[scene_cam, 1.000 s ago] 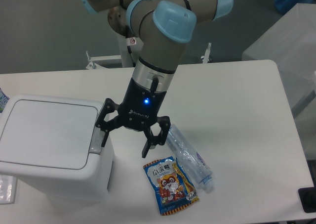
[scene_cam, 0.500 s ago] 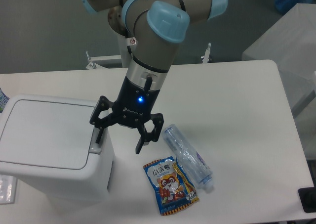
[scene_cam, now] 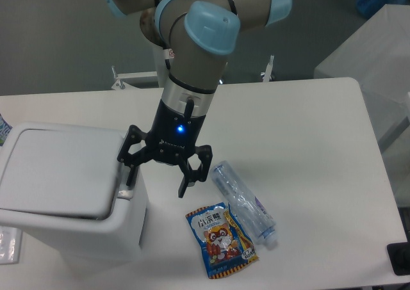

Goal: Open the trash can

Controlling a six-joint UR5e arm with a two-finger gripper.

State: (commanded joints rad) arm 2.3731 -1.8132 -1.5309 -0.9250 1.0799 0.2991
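White bin (scene_cam: 64,194): big boxy plastic can w/ rounded corners, sits at front-left of table, left of and below the pincer.
Lid (scene_cam: 57,171): flat, pale; looks slightly raised/tilted along its right edge, a dark gap shows under the front rim. Not swung up.
Button bar (scene_cam: 126,189): grey strip on bin's right top edge, directly under the pincer's left-hand finger.
Pincer (scene_cam: 158,177): black two-finger unit, blue light lit on its body; fingers spread wide apart, holding nothing. One finger (scene_cam: 130,168) points down onto the button bar, appears to touch it; cannot tell how hard. Other finger hangs over bare tabletop, right of the bin, clear of everything.
Arm (scene_cam: 192,59): grey tube w/ light-blue caps, comes down from upper frame, tilted toward the bin.
Bottle (scene_cam: 243,202): clear plastic, lying on its side, just right of and below the pincer, cap end toward the table's front edge.
Snack bag (scene_cam: 220,237): blue/orange pouch w/ cartoon print, flat on table, below the pincer, touching or overlapping the bottle's left side.
Table (scene_cam: 307,149): white top, rounded corners, carries all of the above.
Black item (scene_cam: 398,259): small dark thing at far-right front corner, well apart from pincer; too cropped to ID.
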